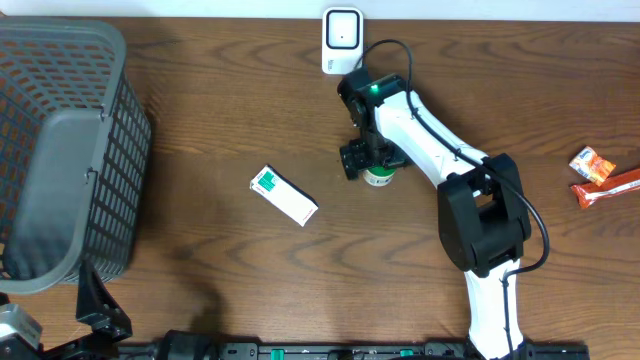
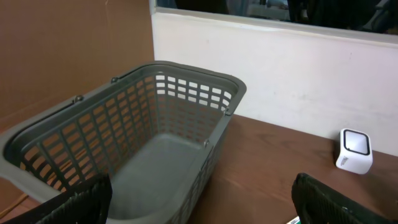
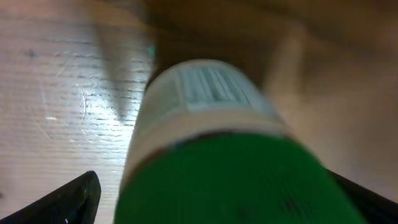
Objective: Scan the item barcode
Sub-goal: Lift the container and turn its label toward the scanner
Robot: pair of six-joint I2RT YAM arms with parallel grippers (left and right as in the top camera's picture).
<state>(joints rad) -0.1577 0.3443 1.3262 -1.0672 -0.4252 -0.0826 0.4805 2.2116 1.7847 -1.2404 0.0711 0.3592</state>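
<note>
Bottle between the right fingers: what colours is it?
The bottle is green at its near end, white beyond; right wrist view shows it best.

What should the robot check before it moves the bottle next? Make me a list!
1. Bottle sits between the right gripper fingers: ok.
2. Firm grip on the bottle: not ok; the jaws stand wide, with a gap at one side.
3. Barcode showing on the bottle: ok, though blurred.
4. Scanner has nothing in front of it: not ok; the right gripper is there.
5. Barcode faces the scanner: cannot tell.
6. Left gripper open, empty and away by the basket: ok.
</note>
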